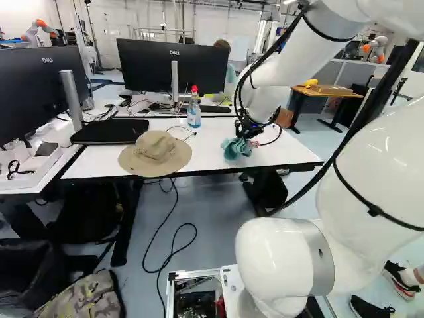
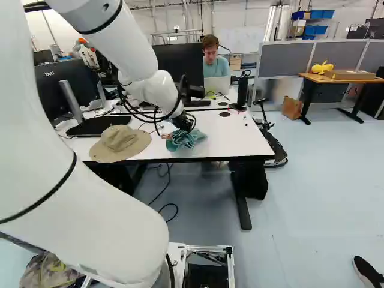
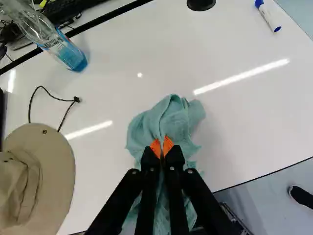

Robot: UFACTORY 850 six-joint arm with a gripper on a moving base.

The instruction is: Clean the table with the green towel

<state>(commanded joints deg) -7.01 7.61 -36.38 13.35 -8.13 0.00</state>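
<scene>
Black two-fingered pincer (image 1: 251, 140) grasping crumpled teal cloth towel (image 1: 234, 150), orange pads (image 3: 168, 145) pinching fold. Towel lying on glossy white tabletop (image 1: 285, 151), just right of centre in left base view. Tan wide-brimmed fabric hat (image 1: 156, 150) resting left of towel; clear red-capped plastic bottle (image 1: 194, 112) standing upright beyond hat.

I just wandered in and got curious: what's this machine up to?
A white robot arm is holding a green towel pinched in its gripper, bunched up on the white table. It seems meant to wipe the tabletop. A sun hat, a bottle and a marker also lie or stand there.
</scene>
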